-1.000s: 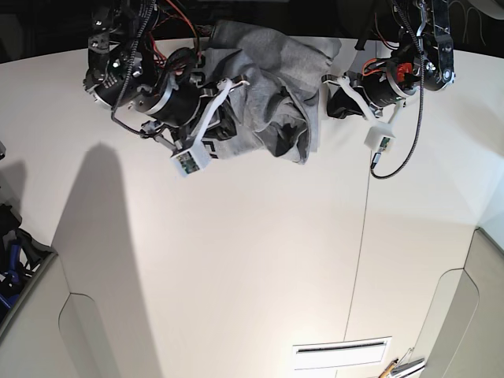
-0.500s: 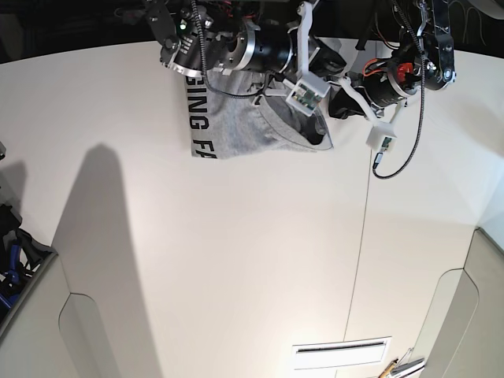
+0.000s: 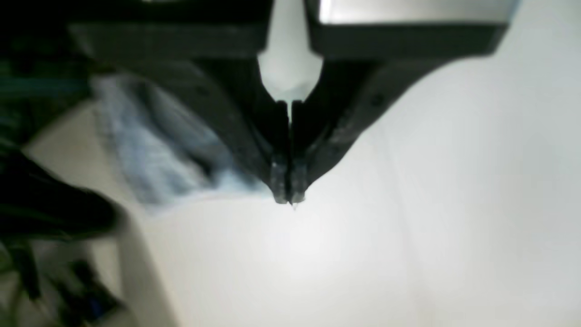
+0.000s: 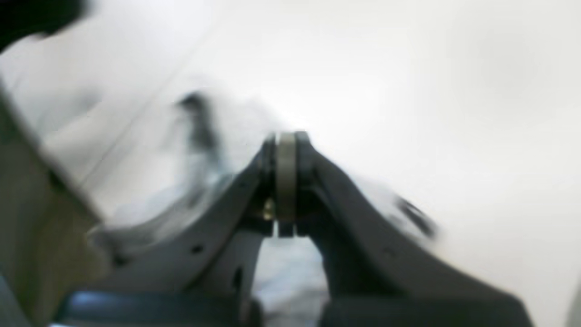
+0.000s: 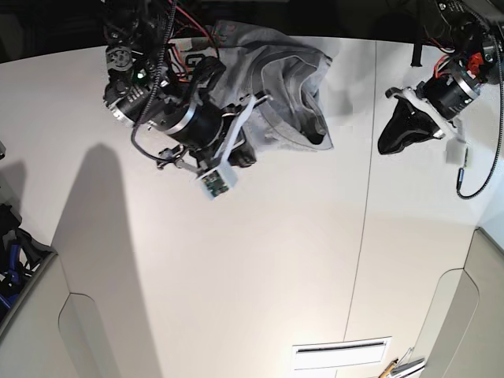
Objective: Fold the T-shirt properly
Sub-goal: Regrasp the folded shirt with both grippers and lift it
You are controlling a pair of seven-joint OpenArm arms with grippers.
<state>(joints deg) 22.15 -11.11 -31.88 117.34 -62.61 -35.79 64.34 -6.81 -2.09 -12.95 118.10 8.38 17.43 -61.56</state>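
Note:
The light grey T-shirt (image 5: pixel 293 69) lies bunched at the back middle of the white table, with a little black lettering showing at its far left edge. My right gripper (image 5: pixel 246 151) is at the shirt's front left edge. In the right wrist view its jaws (image 4: pixel 286 141) are shut with nothing between them and blurred grey cloth (image 4: pixel 290 268) around them. My left gripper (image 5: pixel 390 142) is over bare table to the right of the shirt, apart from it. In the left wrist view it (image 3: pixel 287 200) is shut and empty, with the shirt (image 3: pixel 150 159) blurred behind.
A seam (image 5: pixel 364 236) runs front to back across the table (image 5: pixel 236 276). A white slotted plate (image 5: pixel 341 353) lies near the front edge. Dark gear (image 5: pixel 12 260) sits off the left side. Beige panels stand at both front corners.
The right arm has swung from the back middle to the left and forward, and the shirt is bunched, hiding most lettering. The left arm has moved right, away from the shirt.

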